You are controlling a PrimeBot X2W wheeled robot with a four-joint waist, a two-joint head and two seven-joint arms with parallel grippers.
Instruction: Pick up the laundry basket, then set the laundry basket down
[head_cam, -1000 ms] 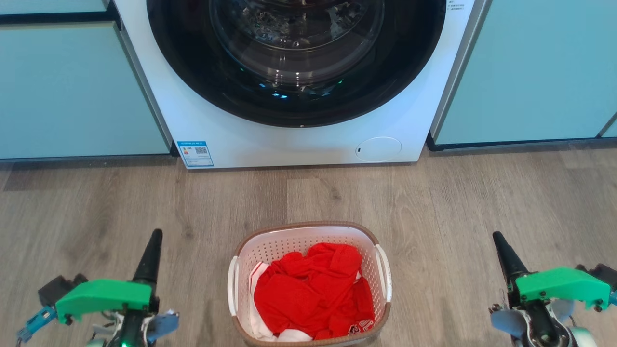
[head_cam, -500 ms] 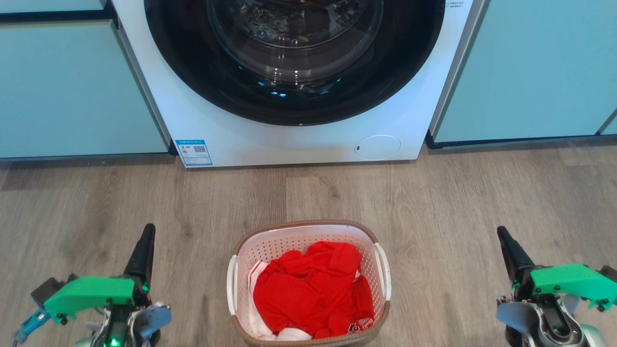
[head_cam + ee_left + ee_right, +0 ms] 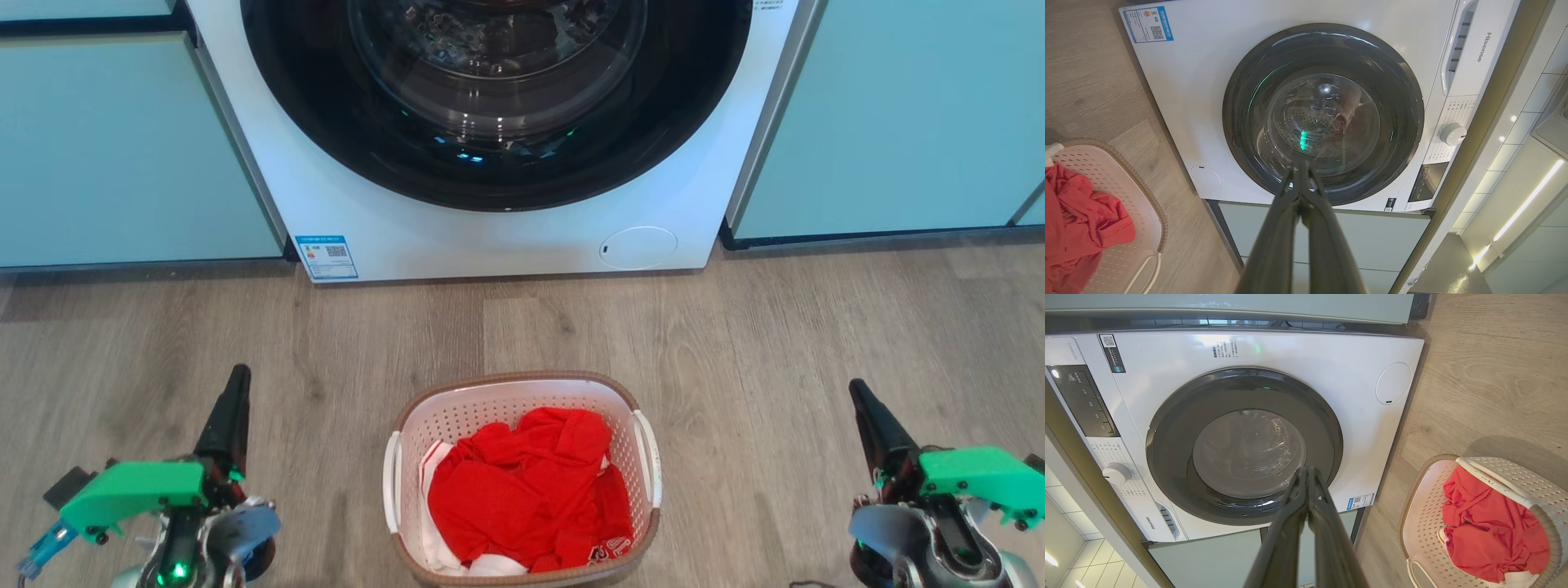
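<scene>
Left gripper [image 3: 236,382] and right gripper [image 3: 858,394], both closed, have drifted outward (laundry basket [image 3: 498,411] between, washing machine [image 3: 490,245] beyond).

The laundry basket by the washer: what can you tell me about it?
The laundry basket is rounded-rectangular white plastic with perforated walls, a brown woven-look rim, and a white handle on each side. It stands upright on the wood-look floor before the washing machine, holding crumpled red clothing over white cloth. The left end effector and right end effector flank it without touching.
</scene>
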